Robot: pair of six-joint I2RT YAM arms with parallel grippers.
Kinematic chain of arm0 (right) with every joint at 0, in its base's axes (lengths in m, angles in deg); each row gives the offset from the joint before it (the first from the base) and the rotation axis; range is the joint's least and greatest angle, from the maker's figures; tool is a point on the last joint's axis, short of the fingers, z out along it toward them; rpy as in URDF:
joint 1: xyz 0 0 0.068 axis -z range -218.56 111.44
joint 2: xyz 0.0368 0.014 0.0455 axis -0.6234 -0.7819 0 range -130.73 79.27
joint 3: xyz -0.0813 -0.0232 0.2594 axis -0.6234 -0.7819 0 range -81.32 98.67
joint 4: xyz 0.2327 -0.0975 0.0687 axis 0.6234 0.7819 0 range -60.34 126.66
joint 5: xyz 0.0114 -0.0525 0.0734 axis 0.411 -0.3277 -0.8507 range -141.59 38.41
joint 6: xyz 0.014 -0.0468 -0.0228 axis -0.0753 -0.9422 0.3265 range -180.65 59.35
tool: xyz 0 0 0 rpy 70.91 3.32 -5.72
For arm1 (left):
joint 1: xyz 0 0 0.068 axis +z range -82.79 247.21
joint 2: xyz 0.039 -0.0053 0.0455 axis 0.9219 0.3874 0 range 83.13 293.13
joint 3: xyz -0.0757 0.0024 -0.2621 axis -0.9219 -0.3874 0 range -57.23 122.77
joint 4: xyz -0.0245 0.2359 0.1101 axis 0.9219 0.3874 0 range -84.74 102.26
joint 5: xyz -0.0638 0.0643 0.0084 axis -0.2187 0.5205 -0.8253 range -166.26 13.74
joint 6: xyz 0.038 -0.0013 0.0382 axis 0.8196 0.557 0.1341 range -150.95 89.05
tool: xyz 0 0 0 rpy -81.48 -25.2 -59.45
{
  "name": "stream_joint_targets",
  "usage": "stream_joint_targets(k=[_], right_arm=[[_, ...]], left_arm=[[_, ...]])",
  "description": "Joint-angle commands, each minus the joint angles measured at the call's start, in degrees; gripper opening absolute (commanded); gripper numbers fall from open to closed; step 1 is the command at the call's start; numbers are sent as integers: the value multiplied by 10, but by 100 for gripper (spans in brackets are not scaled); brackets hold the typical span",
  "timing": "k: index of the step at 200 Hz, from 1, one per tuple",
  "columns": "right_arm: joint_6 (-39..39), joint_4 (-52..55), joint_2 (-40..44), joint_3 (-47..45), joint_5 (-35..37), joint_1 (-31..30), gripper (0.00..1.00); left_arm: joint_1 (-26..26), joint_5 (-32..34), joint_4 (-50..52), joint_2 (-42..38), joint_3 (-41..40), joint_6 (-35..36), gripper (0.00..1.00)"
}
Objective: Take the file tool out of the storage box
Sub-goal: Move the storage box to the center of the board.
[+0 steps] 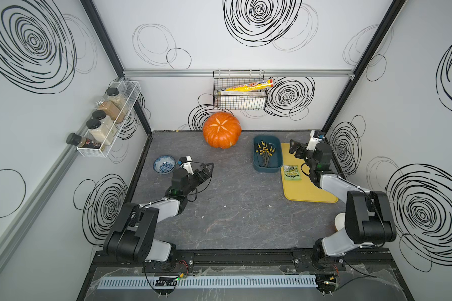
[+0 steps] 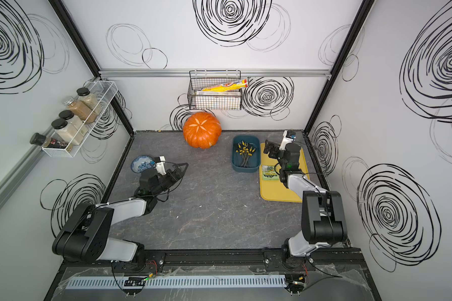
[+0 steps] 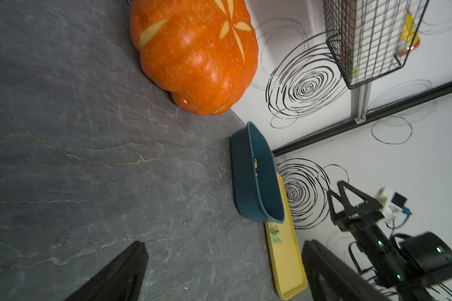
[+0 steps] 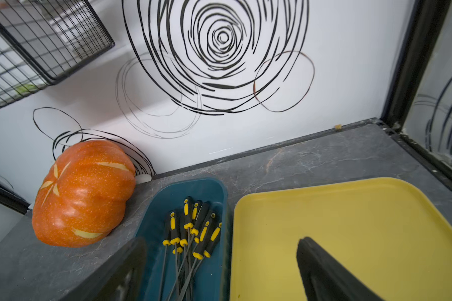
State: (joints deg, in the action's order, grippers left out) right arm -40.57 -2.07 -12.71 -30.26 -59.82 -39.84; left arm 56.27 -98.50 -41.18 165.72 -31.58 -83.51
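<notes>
- My right gripper [image 1: 296, 149] hovers where the teal storage box [image 4: 154, 224] meets the yellow tray [image 1: 308, 192], jaws spread, holding nothing.
- My left gripper [image 1: 208, 170] is also open and empty, well apart.
- The needle files [image 4: 191, 234] lie tangled inside the box.
- Best to shift over and pinch a single black-and-yellow handle, not the crossed shafts.

From above I have open room over the storage box [image 1: 268, 169]. The yellow tray [image 1: 308, 191] lies just beside its right-arm wall, the pumpkin [image 1: 221, 129] stands near its far corner on the other side, and the wire basket [image 1: 240, 103] hangs beyond it, higher up.
</notes>
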Motion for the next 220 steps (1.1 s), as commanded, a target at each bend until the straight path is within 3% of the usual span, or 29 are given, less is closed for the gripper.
stream_joint_targets(k=[1,46,80,149,220], right_arm=[[-16,105,-69,70,-40,1,89],[-53,248,-202,236,-73,-9,75],[-73,293,-251,290,-72,-23,65],[-71,320,-266,298,-82,-25,36],[-59,324,-248,256,-94,-40,18]], left_arm=[[-12,-27,14,12,34,21,99],[-25,-16,67,11,64,63,91],[-36,-15,75,22,76,72,90],[-51,-22,84,49,93,76,89],[-63,-21,99,62,105,80,87]])
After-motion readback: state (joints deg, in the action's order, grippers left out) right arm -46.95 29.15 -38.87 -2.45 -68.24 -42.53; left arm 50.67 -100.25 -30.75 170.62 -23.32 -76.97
